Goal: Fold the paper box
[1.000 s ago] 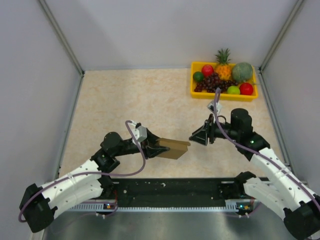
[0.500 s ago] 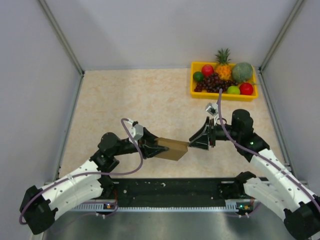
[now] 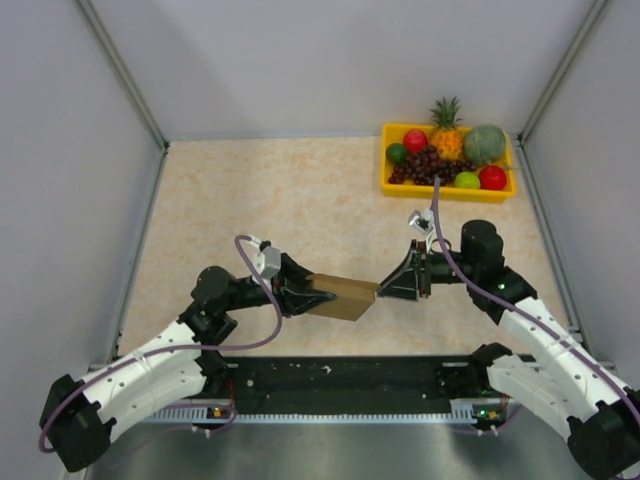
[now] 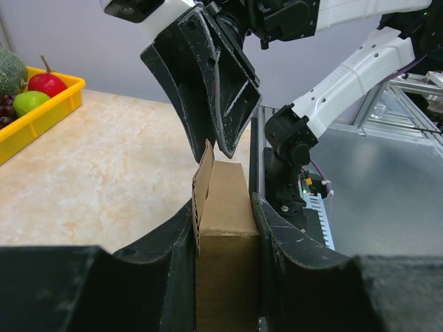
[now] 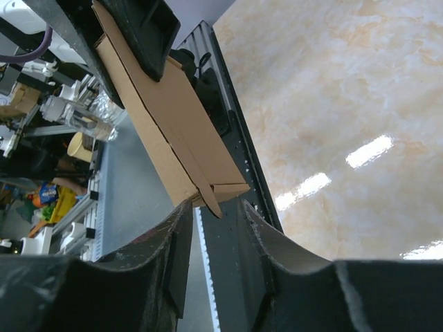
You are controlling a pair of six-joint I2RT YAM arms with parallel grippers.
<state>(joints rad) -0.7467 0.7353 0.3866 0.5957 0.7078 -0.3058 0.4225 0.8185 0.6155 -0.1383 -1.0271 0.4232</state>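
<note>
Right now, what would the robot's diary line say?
left pincer: shut on paper box | right pincer: open, tips at end flap | fruit tray: far right corner

Bright, even light falls from above. In the top view the arms cast only faint, soft shadows on the glossy beige marbled counter (image 3: 250,190). The right wrist view catches white glare streaks by the counter's near edge. The left gripper's black fingers (image 4: 159,256) and the right gripper's black fingers (image 5: 291,277) blur in the foreground, while the small brown cardboard box (image 4: 227,200) is sharp.
</note>
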